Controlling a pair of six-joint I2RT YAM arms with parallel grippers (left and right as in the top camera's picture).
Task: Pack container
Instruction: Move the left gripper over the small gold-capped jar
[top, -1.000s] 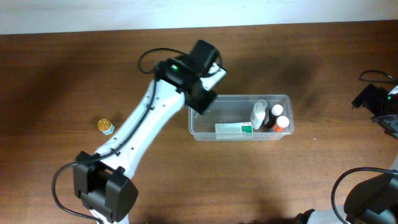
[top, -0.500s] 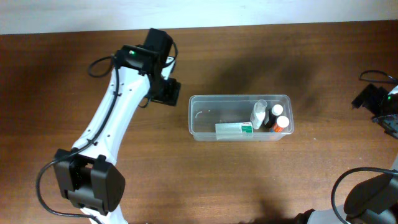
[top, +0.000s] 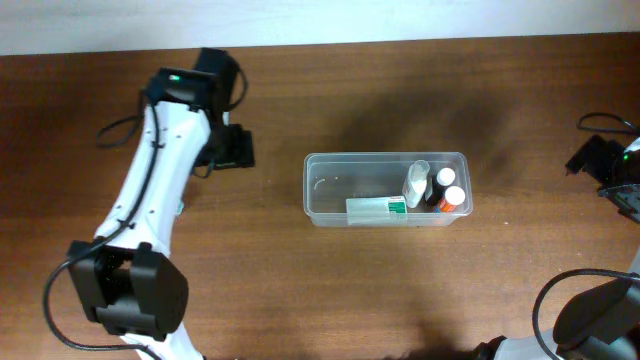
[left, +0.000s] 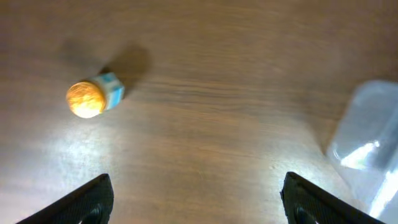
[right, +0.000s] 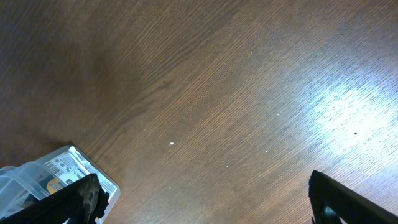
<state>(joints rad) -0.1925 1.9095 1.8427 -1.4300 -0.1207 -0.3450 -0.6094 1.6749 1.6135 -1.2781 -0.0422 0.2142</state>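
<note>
Overhead: clear rimmed container, bottles, perhaps a box inside; both end effectors wide, empty.

I see the clear plastic container, rectangular with rounded corners and a rim, upright and open-topped. It lies right of my left gripper, apart from its jaws, partly packed at its far end.

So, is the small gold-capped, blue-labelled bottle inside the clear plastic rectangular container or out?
Out: the gold-capped bottle sits on the brown wooden table, apart from the clear container.
</note>
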